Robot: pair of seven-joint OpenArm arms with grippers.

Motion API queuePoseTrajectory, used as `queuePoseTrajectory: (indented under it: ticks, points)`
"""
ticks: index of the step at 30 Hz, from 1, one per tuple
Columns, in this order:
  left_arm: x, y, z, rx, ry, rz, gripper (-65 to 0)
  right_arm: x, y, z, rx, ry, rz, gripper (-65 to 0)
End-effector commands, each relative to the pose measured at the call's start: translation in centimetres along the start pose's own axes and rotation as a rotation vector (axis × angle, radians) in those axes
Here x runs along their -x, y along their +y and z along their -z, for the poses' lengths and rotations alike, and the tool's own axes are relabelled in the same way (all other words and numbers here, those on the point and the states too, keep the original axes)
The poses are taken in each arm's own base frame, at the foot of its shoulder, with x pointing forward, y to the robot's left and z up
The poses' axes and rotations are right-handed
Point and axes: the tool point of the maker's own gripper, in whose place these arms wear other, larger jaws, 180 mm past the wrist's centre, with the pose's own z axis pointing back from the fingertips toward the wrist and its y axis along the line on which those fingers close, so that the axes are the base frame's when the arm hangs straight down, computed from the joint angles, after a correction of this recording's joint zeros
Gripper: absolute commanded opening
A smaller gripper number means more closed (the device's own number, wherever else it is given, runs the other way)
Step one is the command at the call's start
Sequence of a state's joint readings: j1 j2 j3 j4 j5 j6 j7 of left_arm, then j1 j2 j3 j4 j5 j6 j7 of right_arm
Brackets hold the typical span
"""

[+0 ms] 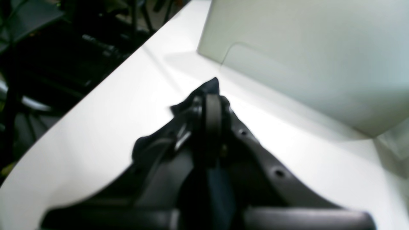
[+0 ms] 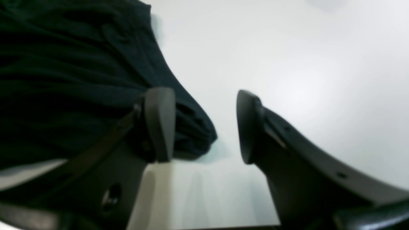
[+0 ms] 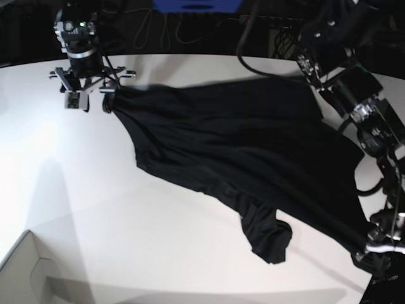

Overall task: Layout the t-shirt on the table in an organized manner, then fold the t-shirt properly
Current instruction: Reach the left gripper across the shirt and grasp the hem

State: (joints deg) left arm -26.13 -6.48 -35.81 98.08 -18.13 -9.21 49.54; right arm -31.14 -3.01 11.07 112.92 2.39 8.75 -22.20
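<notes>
the t-shirt (image 3: 253,155) lies stretched across the table (image 3: 95,209) in the base view, its long axis running on a diagonal from the far corner on that view's left down to the near edge on its right; one end points at the right gripper (image 3: 106,95), the other at the left gripper (image 3: 373,250); a sleeve or loose lobe hangs off the lower edge of the cloth toward the near side of the table, crumpled and rounded at its tip; the fabric is plain black, thin and soft, creased in long shallow folds that follow the diagonal; the table is smooth, white and glossy with a curved far edge; the left gripper has its jaws pressed together on a bunched tuft of the shirt, the cloth poking out past the tips in the left wrist view, well above the tabletop; the right gripper stands with its jaws wide apart, one dark rubbery pad in front of the shirt's rumpled edge, the other over bare white table, with nothing between them; a pale box (image 1: 303,54) with a matte, flat side sits on the table beyond the left gripper.
</notes>
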Motion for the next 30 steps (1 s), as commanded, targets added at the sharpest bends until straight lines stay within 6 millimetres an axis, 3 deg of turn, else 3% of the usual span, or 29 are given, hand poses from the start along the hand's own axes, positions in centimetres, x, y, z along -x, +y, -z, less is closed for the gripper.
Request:
queuePoseTrajectory:
  ticks: [1,7,12,16,21,27,30]
  points:
    - [-3.7,-1.1,0.0,0.028,-0.108,0.002,-65.0,-1.2,0.0,-0.2,-0.003,-0.046,-0.002,-33.7]
    - [-7.5,-6.0,0.6,0.134,-0.183,0.046,-65.0,-1.2,0.0,-0.2,-0.003,-0.046,-0.003,-33.6]
    - [-7.2,-8.8,1.0,0.193,-0.168,0.086,-65.0,-1.4,0.4,-0.2,-0.014,-0.054,0.002,-33.5]
    - [-5.8,-9.8,2.6,0.216,-0.176,0.06,-64.7,-1.8,2.1,0.1,-0.058,-0.061,0.002,-33.5]
    - [-3.8,-11.1,5.9,0.243,-0.159,0.035,-64.6,-1.8,2.3,0.3,-0.062,-0.061,0.005,-33.5]
    - [0.1,-12.5,10.9,0.251,-0.055,0.001,-64.4,-1.7,2.2,0.2,-0.062,-0.058,0.0,-33.5]
    - [3.2,-13.9,13.1,0.261,0.058,0.018,-57.3,-1.6,2.2,0.2,-0.061,-0.054,0.0,-33.5]
